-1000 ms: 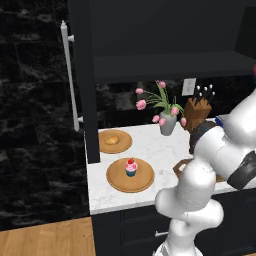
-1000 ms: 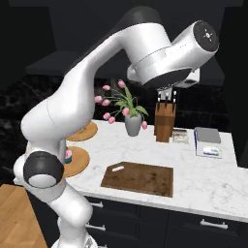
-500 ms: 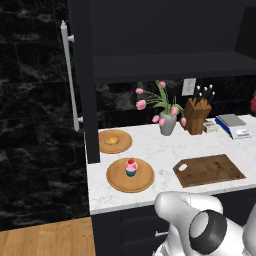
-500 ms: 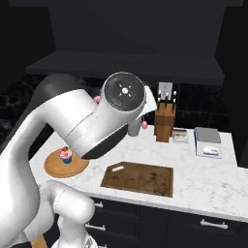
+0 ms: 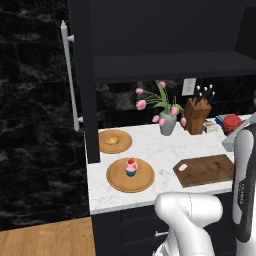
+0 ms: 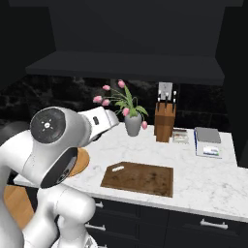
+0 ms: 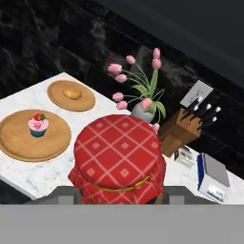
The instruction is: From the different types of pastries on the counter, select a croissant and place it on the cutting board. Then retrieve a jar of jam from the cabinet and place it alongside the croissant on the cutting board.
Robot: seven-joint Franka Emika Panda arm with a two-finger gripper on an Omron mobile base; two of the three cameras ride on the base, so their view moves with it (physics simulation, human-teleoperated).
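White marble counter [image 5: 150, 150] under a dark wall cabinet [image 6: 126, 68]; black stone backsplash behind.

Jar of jam [image 7: 119, 152]: squat, with a red checked cloth cover tied by a gold band. It sits directly against the gripper [image 7: 119, 193], up in the air with the counter well below it. The fingers are hidden behind the jar body. Nothing else supports the jar, so I judge the gripper is clamped on its sides, below the cloth.

Handling, by judgement:
- Jar is probably glass: rigid, smooth, fairly heavy for its size, and breakable if dropped.
- The cloth top is soft and would slip, so the hold belongs on the hard wall under the band, jar kept upright.
- Set it down gently and flat.

Positions from the gripper:
- Cutting board [image 5: 206, 170] lies below and a little to the side, bare.
- Croissant [image 7: 72, 94] is far ahead and left in the hand view, on the farther round plate [image 7: 57, 102], not on the board.
- Cupcake [image 7: 38, 125] sits on the nearer plate [image 7: 14, 143].
- Tulip vase [image 7: 143, 112] and knife block [image 7: 183, 131] stand beyond the jar.
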